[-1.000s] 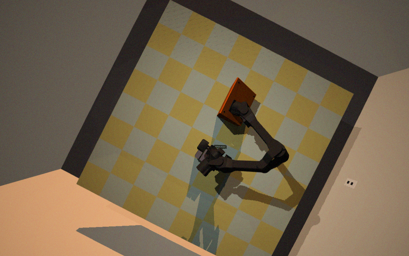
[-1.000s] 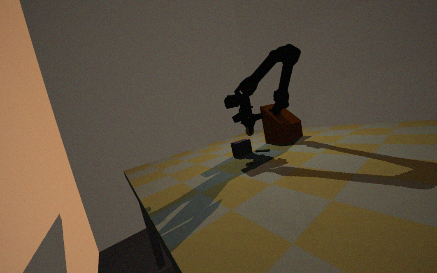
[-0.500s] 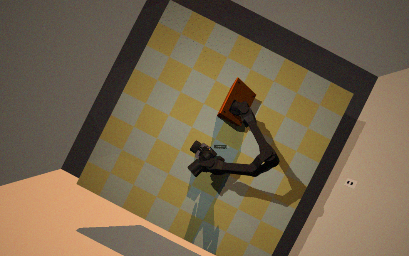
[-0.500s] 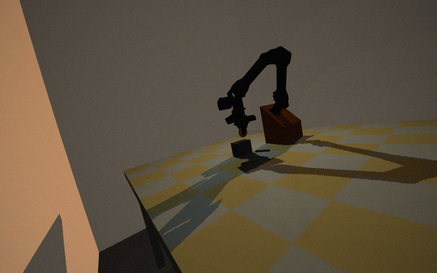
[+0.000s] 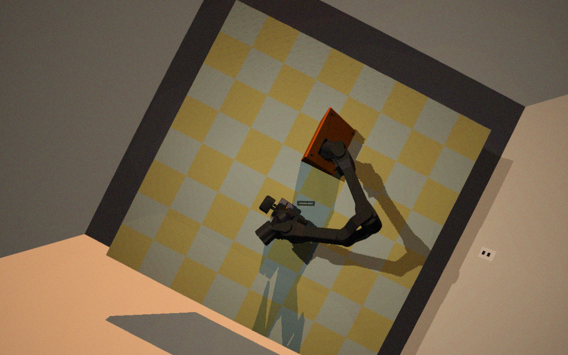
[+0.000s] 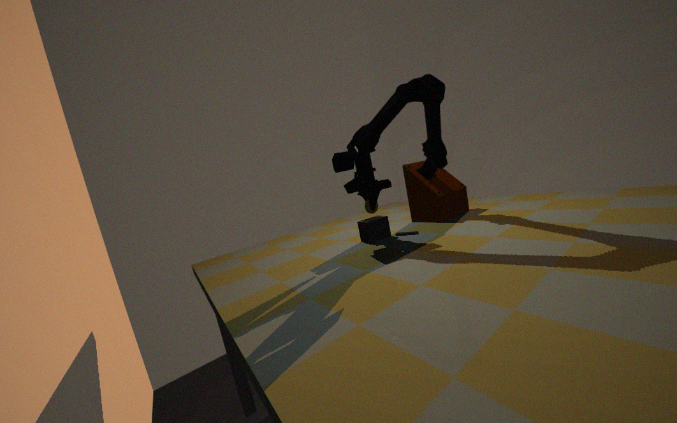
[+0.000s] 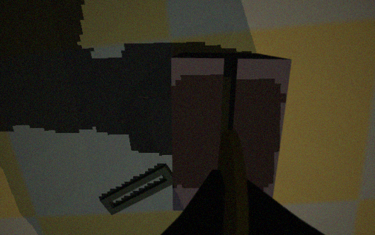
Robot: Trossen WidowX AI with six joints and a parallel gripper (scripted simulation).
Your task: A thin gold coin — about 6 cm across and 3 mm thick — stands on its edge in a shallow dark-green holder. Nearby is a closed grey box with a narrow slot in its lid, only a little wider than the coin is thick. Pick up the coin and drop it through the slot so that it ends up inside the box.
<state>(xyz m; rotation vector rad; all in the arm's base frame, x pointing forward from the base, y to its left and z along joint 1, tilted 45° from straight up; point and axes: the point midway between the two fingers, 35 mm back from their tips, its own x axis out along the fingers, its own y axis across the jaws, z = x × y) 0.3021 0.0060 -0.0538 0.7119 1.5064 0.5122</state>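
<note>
The side view shows the gold coin (image 6: pixel 366 206) (image 7: pixel 235 202) above the grey box (image 5: pixel 286 202) (image 6: pixel 374 230) (image 7: pixel 198 124), well in from the bench's (image 5: pixel 234 175) (image 6: pixel 449 319) (image 7: pixel 318 141) left corner; the top view doesn't. The closed gripper (image 5: pixel 284 215) (image 6: pixel 371 205) (image 7: pixel 223 179) pinches it. The arm hides some lid from above, and the coin covers part of the slot (image 7: pixel 230 71). The coin looks round, dark and brownish, and thin from the wrist.

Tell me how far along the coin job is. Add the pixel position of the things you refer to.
Done: the thin gold coin (image 6: pixel 370 206) (image 7: pixel 235 184) is out of the shallow dark-green holder (image 5: pixel 298 203) (image 6: pixel 407 233) (image 7: pixel 141 188). In hand: the black gripper (image 6: pixel 371 203) (image 7: pixel 223 179) grips it above the closed grey box (image 5: pixel 286 202) (image 6: pixel 375 230) (image 7: pixel 198 131), roughly along the slot. Left: fine alignment, perhaps, then lowering and release through the lid.
</note>
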